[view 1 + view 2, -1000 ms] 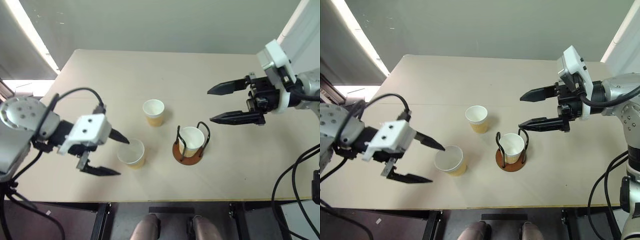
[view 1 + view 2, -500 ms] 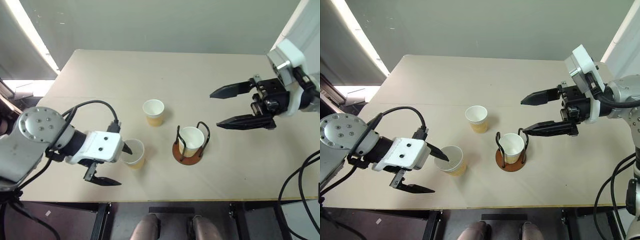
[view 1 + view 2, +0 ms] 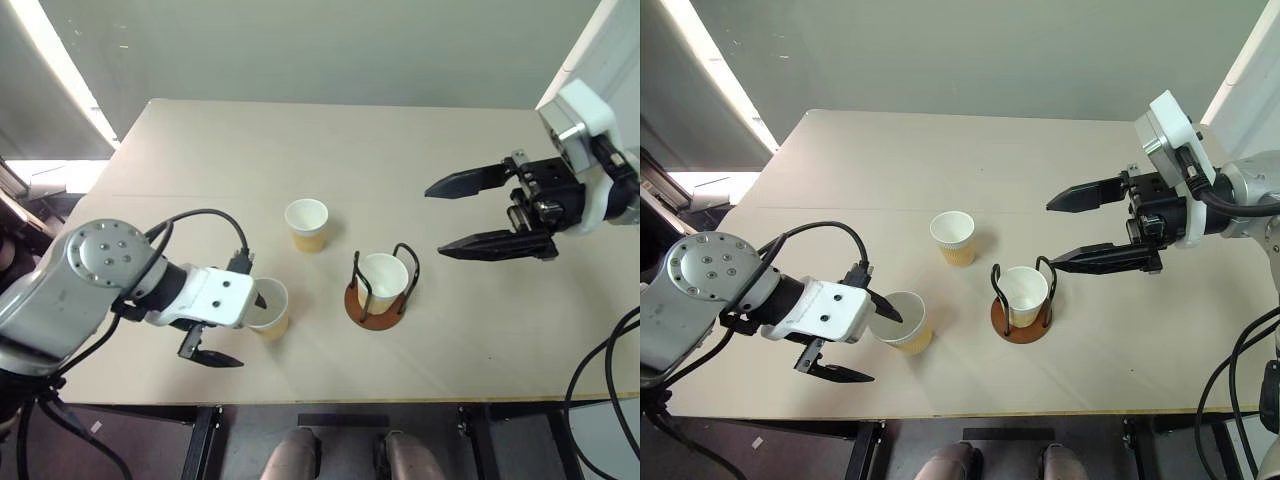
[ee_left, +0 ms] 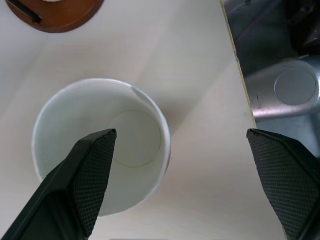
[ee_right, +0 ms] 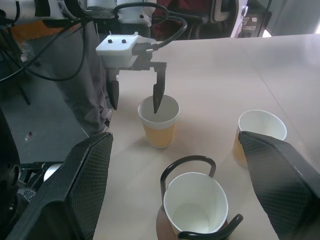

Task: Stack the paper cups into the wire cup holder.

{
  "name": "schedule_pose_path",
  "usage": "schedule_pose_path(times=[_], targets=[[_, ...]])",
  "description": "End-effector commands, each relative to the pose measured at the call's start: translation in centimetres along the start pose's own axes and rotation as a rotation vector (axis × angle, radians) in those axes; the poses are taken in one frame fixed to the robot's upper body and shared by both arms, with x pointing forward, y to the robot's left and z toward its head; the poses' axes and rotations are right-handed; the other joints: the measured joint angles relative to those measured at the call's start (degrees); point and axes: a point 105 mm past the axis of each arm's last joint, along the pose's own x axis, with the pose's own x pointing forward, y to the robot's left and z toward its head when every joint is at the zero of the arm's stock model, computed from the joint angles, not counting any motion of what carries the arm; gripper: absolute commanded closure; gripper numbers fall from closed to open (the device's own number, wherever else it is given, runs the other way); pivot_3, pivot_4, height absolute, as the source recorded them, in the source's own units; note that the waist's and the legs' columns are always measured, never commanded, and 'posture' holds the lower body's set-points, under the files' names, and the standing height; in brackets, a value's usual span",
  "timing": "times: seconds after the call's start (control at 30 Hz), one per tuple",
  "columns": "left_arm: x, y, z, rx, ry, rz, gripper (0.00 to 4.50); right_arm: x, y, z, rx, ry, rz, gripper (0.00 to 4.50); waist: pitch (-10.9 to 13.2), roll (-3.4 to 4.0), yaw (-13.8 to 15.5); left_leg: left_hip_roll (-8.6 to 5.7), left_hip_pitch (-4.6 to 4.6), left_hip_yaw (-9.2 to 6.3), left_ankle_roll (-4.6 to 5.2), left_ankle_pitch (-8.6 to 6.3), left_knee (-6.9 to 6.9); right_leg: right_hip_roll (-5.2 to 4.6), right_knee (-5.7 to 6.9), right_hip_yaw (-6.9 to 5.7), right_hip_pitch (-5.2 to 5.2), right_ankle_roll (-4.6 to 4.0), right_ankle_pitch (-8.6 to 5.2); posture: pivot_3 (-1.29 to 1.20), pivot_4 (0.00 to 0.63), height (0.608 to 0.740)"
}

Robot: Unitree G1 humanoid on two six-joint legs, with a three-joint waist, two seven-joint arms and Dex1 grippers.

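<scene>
1. The left gripper (image 3: 862, 343) has its two black fingers spread wide, and it holds nothing yet.
2. One finger pokes down inside the nearest small tan-yellow paper cup with a white inside (image 3: 902, 322). The other finger is outside the cup, on the side by the table's front edge. So the cup's wall sits between the jaws.
3. To do this step well, I think the fingers should close slowly on that wall. A hard squeeze could crush the thin paper.
4. I think the grip should be low enough on the wall that the cup does not slip or tip when it is lifted.
5. The cup should then go straight up, so it does not drag on the pale beige table (image 3: 940, 160).
6. The right gripper (image 3: 1096, 225) is also wide open and empty. It hangs in the air, past the holder's far side and apart from it.
7. There are three paper cups. One is at the left jaws. One stands alone (image 3: 955, 237) farther back on the table. One (image 3: 1024, 293) already sits in the holder.
8. There is one wire cup holder, a round reddish-brown base with thin black wire loops (image 3: 1021, 322). It stands well away from the left jaws, past the cup.
9. There are two grippers.
</scene>
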Motion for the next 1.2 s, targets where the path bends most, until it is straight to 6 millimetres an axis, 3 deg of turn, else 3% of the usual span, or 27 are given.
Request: schedule_pose_path(times=[0.03, 0.37, 0.4, 0.47, 0.67, 0.83, 1.2], targets=[[0.0, 0.3, 0.1, 0.034, 0.011, 0.0, 0.0, -0.1, 0.4, 0.7, -0.046, 0.006, 0.0, 0.35, 0.0, 0.0, 0.0, 0.0, 0.0, 0.0, 0.0, 0.0, 0.0, 0.0, 0.0, 0.0, 0.0, 0.0, 0.0, 0.0, 0.15, 0.74], [1.5, 1.6, -0.7, 0.113, 0.035, 0.007, 0.0, -0.1, 0.6, 0.6, -0.052, 0.002, -0.022, 0.35, 0.0, 0.0, 0.1, 0.0, -0.01, -0.01, 0.0, 0.0, 0.01, 0.0, 0.02, 0.0, 0.0, 0.0, 0.0, 0.0, 0.15, 0.74], [1.7, 1.8, -0.8, 0.117, 0.034, 0.014, 0.18, -0.1, 0.6, 0.6, -0.051, 0.002, -0.022, 0.31, 0.0, 0.0, 0.1, -0.01, -0.01, -0.01, 0.0, 0.0, 0.01, -0.01, 0.02, -0.01, 0.0, 0.0, 0.0, 0.0, 0.15, 0.74], [1.9, 2.2, -0.8, 0.126, 0.032, 0.025, 0.62, -0.1, 0.7, 0.5, -0.05, 0.002, -0.025, 0.29, 0.0, 0.0, 0.0, 0.0, -0.01, -0.01, 0.0, 0.0, 0.02, -0.01, 0.02, -0.01, 0.0, 0.0, 0.0, 0.0, 0.15, 0.74], [2.4, 2.8, -1.3, 0.168, 0.035, 0.033, 2.89, -0.1, 0.7, 0.4, -0.054, 0.003, -0.038, 0.29, 0.0, 0.0, 0.0, 0.01, -0.01, -0.01, 0.0, 0.0, 0.01, 0.0, 0.02, -0.02, -0.01, 0.01, 0.0, 0.0, 0.15, 0.74], [1.3, 3.5, -0.3, 0.163, -0.029, 0.05, 4.46, -0.3, 0.4, 0.2, -0.064, 0.007, -0.059, 0.29, 0.0, 0.0, 0.1, 0.0, -0.05, -0.02, 0.01, 0.0, 0.03, -0.01, 0.02, -0.02, -0.01, 0.01, 0.01, 0.0, 0.15, 0.74], [-2.9, 5.7, 3.4, 0.089, -0.237, 0.084, 4.46, -1.0, -0.6, -0.7, -0.098, -0.029, -0.099, 0.29, 0.0, 0.0, 0.1, 0.0, -0.05, -0.01, 0.01, 0.01, 0.04, -0.01, 0.05, -0.03, 0.0, 0.03, 0.02, 0.0, 0.15, 0.74]])
